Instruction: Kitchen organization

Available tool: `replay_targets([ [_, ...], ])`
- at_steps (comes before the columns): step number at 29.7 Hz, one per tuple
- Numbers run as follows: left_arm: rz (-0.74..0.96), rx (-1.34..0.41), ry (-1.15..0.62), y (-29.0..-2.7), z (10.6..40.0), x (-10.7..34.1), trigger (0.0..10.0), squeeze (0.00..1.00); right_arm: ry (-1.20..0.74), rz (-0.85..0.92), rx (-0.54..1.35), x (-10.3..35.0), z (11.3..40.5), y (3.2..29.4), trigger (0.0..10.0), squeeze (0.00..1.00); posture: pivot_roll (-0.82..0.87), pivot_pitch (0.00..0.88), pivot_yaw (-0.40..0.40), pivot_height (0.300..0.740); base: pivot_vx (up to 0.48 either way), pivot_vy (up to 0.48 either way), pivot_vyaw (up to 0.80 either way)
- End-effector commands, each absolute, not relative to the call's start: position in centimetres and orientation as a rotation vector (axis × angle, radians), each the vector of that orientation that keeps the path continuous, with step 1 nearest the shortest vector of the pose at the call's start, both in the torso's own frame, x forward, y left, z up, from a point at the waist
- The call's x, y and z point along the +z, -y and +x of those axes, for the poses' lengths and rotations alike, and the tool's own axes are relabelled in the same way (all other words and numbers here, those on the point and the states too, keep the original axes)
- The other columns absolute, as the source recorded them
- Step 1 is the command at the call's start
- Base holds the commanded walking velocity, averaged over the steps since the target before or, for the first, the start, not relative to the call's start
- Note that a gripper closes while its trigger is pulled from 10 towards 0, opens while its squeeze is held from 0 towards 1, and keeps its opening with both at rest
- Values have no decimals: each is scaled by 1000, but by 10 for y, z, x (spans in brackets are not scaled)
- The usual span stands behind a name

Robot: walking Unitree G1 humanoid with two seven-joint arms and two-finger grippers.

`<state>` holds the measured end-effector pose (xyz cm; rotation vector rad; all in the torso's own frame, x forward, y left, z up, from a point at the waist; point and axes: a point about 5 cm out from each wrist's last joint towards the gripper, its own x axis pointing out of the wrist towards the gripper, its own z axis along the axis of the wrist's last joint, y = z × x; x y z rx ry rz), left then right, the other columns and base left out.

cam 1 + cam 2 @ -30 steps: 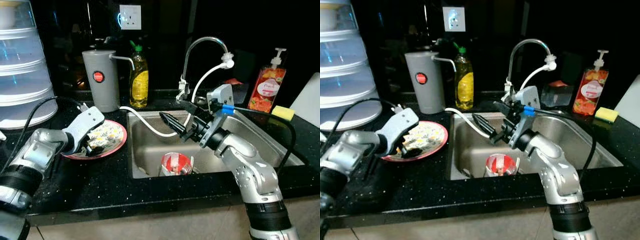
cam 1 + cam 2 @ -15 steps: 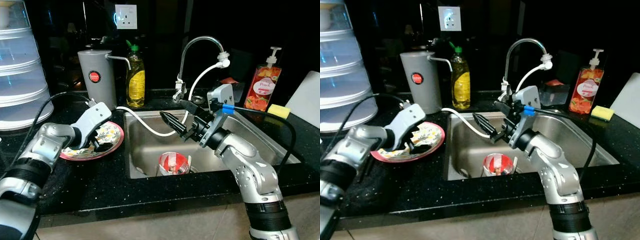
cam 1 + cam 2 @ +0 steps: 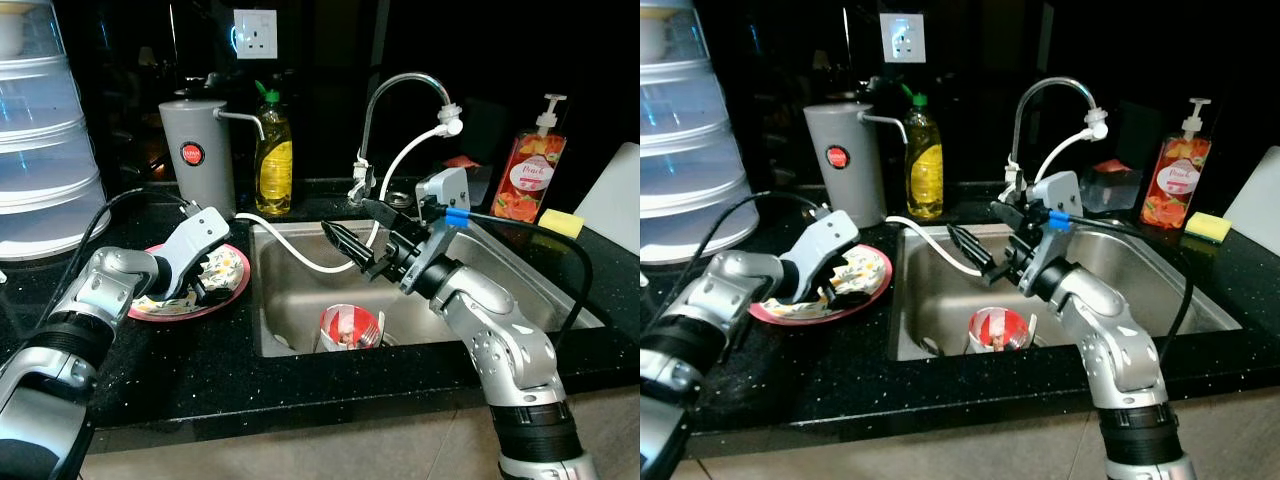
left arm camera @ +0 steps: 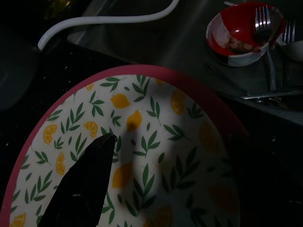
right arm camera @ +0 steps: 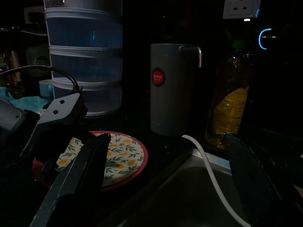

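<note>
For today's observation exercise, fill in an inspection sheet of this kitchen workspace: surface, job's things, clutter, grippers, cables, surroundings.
Surface: black speckled counter with a steel sink.
Job's things: lemon-print plate on the counter left of the sink; red bowl with a fork in the sink.
Clutter: grey canister, yellow soap bottle, pump bottle, yellow sponge.
Grippers: left gripper at the plate, jaws unclear; right gripper over the sink, jaws open.
Cables: white hose from the tap onto the counter.
Surroundings: stacked clear containers, wall socket.
</note>
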<state>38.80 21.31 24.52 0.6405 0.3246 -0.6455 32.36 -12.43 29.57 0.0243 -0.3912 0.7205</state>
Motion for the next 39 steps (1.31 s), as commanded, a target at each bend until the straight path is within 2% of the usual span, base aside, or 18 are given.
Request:
replay_targets([
  [1,638,-656,-386,-213,387,230,10000,0,399,26,710,297,323,126,10000,0,-6,0,-6,740,0,0,0],
  [14,636,-586,-422,-220,380,206,10000,0,398,27,708,298,324,127,10000,0,-3,2,-17,740,0,0,0],
  [24,777,-561,-365,-218,374,209,10000,0,396,26,718,299,325,125,10000,0,-1,4,-28,740,0,0,0],
  [25,884,-536,-353,-221,374,210,10000,0,395,26,719,299,325,125,10000,0,2,5,-29,740,0,0,0],
  [27,958,-521,-358,-224,373,208,10000,0,395,27,720,299,325,125,10000,0,2,4,-30,740,0,0,0],
  [39,1072,-447,-370,-230,372,205,10000,0,396,29,712,299,325,126,10000,0,-5,10,-24,740,0,0,0],
])
